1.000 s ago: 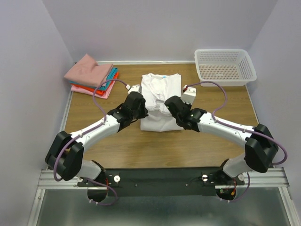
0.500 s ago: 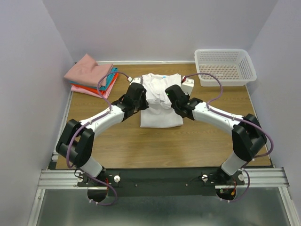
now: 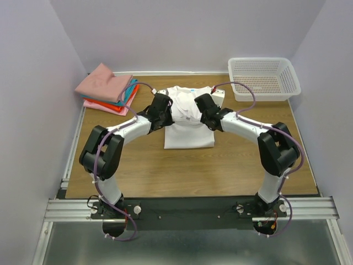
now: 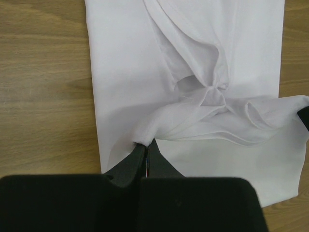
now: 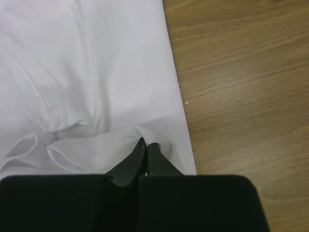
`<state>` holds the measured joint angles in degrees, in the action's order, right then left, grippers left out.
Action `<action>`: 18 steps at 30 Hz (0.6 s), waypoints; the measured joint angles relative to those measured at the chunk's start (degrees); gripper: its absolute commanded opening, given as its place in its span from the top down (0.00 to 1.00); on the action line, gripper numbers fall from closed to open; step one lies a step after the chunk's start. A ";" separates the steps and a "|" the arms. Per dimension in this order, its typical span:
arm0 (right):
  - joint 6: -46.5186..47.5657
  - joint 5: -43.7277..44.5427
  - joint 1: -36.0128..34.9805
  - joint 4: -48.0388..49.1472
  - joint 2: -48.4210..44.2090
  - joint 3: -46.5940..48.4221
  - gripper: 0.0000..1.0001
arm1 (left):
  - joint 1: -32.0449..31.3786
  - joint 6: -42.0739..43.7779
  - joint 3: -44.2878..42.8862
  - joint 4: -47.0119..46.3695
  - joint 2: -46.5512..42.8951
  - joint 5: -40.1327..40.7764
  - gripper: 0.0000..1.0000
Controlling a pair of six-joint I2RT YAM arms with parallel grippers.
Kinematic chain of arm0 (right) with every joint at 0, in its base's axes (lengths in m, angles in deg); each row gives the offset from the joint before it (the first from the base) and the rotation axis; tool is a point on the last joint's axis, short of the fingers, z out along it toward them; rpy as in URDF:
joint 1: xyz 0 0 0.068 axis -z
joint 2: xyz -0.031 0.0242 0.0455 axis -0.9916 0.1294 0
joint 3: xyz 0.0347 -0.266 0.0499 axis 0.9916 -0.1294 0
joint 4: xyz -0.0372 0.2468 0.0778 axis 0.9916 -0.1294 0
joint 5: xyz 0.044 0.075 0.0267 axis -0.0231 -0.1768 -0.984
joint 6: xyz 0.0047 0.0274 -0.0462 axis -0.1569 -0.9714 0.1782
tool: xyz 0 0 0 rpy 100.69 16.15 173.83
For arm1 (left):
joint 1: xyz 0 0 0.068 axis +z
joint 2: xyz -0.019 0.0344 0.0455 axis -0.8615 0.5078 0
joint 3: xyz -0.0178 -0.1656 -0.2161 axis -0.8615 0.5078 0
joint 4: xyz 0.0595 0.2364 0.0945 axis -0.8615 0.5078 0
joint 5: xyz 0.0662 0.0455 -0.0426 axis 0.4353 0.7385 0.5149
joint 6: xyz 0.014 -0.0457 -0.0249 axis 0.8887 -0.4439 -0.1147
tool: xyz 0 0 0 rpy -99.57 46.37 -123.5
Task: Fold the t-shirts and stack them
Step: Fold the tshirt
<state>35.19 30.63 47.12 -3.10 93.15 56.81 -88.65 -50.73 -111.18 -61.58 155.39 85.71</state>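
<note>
Item: white t-shirt. We pinch its raised hem in both sets of jaws, left gripper and right gripper each clamped tight. The body lies flat ahead of the tips (presumably to fold evenly towards the collar). Folded stack sits well beyond the left jaws.

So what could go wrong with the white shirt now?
The left gripper and right gripper each pinch only a thin bit of the white t-shirt, so it might slip out. The cloth is bunched up between them, so the fold may land wrinkled or crooked.
</note>
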 measured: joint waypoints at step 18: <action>1.33 -4.52 3.80 1.14 5.64 4.37 0.00 | 0.72 0.70 -3.45 -0.11 4.15 0.90 0.04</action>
<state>36.52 26.10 50.93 -1.96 98.79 61.18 -87.93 -50.03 -114.63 -61.69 159.55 86.61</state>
